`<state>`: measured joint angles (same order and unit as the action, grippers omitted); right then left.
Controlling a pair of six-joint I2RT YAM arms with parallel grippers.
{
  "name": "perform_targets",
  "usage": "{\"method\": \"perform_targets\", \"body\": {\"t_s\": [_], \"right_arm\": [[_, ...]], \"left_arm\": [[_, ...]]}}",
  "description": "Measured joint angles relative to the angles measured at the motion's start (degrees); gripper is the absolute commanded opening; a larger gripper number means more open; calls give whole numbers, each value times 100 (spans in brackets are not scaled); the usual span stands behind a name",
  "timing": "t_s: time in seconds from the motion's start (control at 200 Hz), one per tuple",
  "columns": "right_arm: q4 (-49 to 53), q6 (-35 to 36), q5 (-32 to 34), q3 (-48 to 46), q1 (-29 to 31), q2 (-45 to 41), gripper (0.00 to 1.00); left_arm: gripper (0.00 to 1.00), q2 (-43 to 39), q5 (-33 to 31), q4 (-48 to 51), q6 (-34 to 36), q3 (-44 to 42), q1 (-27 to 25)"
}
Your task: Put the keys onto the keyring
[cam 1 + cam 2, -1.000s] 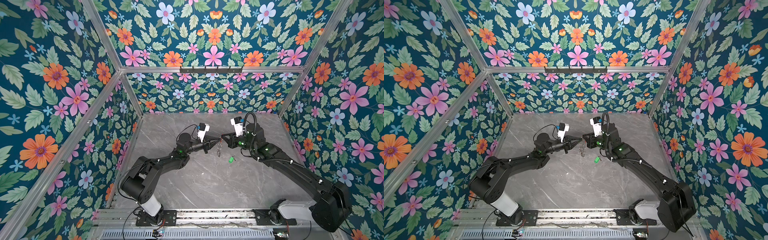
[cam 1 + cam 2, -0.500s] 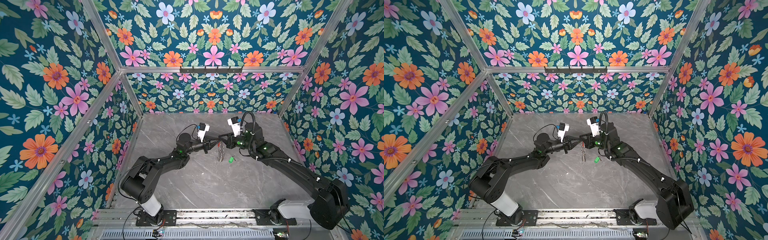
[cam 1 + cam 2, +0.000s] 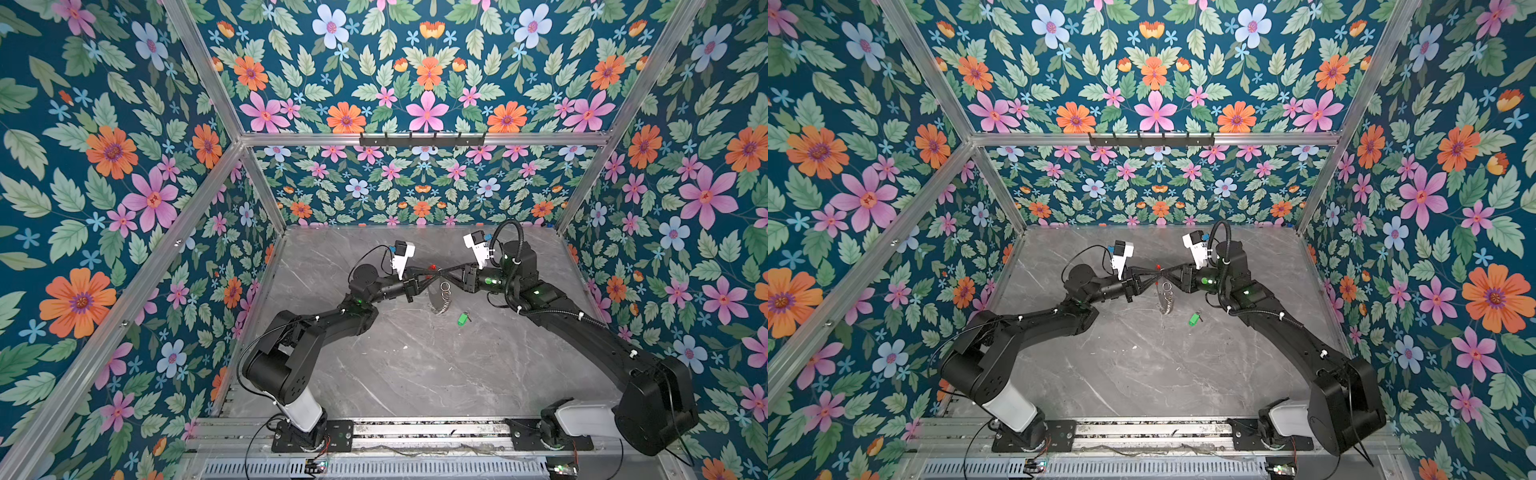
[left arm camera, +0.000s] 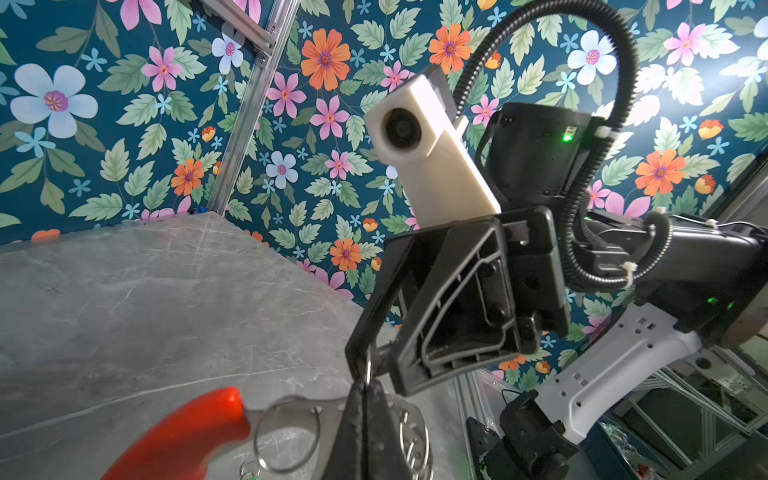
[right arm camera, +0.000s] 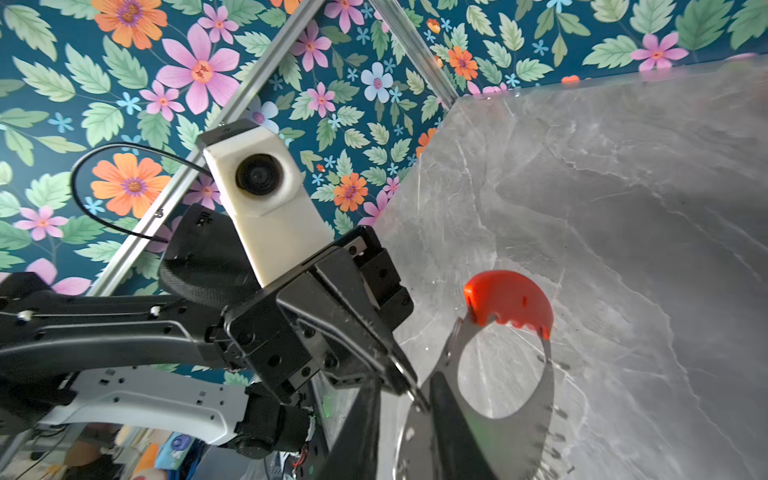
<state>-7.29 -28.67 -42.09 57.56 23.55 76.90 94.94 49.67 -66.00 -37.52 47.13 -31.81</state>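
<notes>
Three floral walls (image 3: 124, 174) framed in aluminium bars close the counter (image 3: 415, 365) at the back and both sides. It is a smooth grey slab with pale marble veins, and most of it is bare, with open room toward the near rail (image 3: 415, 430).

Both black arms reach in from the near corners and meet nose to nose over the counter's far half, well clear of every wall. The left end effector (image 3: 434, 274) is pinched tight on the keyring (image 3: 443, 296), a flat grey metal ring. The ring hangs tilted below the meeting tips in both top views. In the left wrist view the clamped fingers (image 4: 353, 432) sit on its rim beside the curved red plastic arc (image 4: 187, 432), with thin silver loops (image 4: 411, 436) on the other side.

The right end effector (image 3: 451, 272) faces it with its jaws narrowly parted around the same rim. Whether its pads touch the metal cannot be told.

The key (image 3: 462, 319), tiny, with a bright green head, lies flat on open counter near the keyring on the right arm's side, apart from it and from both end effectors.
</notes>
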Motion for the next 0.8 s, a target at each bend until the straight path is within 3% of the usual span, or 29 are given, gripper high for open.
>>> {"method": "perform_targets", "body": {"t_s": [0.17, 0.46, 0.53, 0.645, 0.8], "right_arm": [[-422, -304, -358, -13, -92, 146, 17], [-1196, -881, -780, -31, -129, 365, 15], [-1270, -955, -826, -39, -129, 372, 18], [-1349, -1005, -870, -52, -129, 372, 31], [-1412, -1010, -887, -72, -149, 358, 32]], "left_arm": [[0, 7, 59, -96, -129, 15, 33], [0, -4, 142, -321, -297, 20, 81], [0, -4, 153, -356, -299, 20, 83], [0, -4, 164, -365, -330, 17, 103], [0, -4, 168, -339, -409, 0, 122]]}}
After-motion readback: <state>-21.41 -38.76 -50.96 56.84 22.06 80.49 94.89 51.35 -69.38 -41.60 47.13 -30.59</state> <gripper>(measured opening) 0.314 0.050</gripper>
